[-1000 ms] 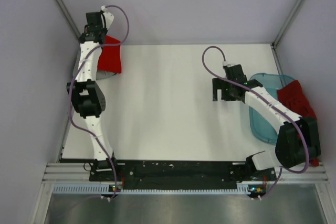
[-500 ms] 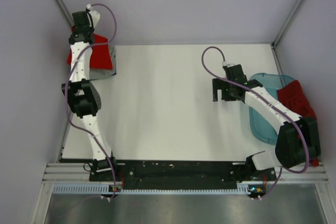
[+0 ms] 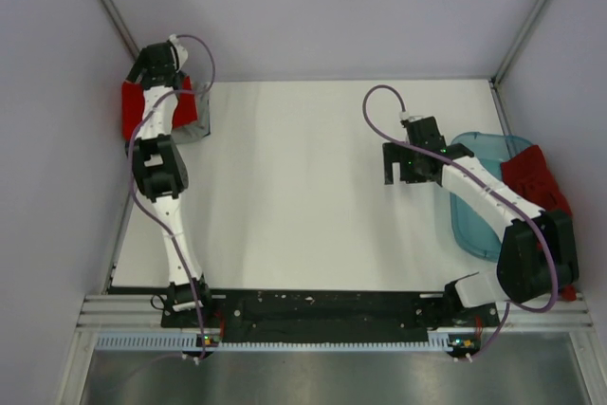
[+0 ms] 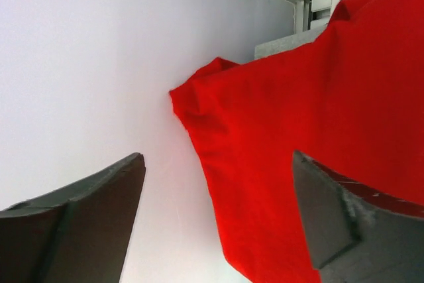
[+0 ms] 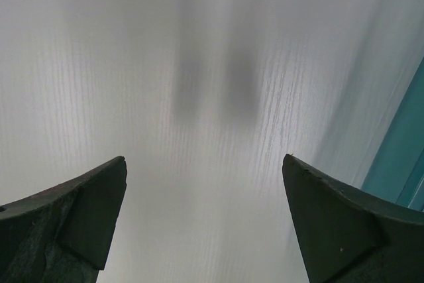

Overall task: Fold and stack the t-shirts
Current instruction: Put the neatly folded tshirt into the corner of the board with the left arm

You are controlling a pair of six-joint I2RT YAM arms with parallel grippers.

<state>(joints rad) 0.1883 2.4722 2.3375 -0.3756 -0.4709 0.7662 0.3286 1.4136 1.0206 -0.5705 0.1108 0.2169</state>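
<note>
The bright red t-shirt point(image 3: 136, 106) lies at the table's point(image 3: 303, 196) far-left corner, partly atop a light grey t-shirt point(image 3: 196, 127), spilling past the table's edge. The left gripper point(image 4: 218, 220) hangs over it, jaws apart, empty. The right gripper point(image 3: 396, 163) gapes over the table. That overhang could drag the shirt off. The left wrist view shows its crumpled fold, and only the overhead shows the darker red t-shirt point(image 3: 536, 177) at the table's right.

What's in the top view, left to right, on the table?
red tee → grey tee, peeking out at its right → right claw → tub → dark red tee. Left claw skipped: it overlaps the red tee.
</note>
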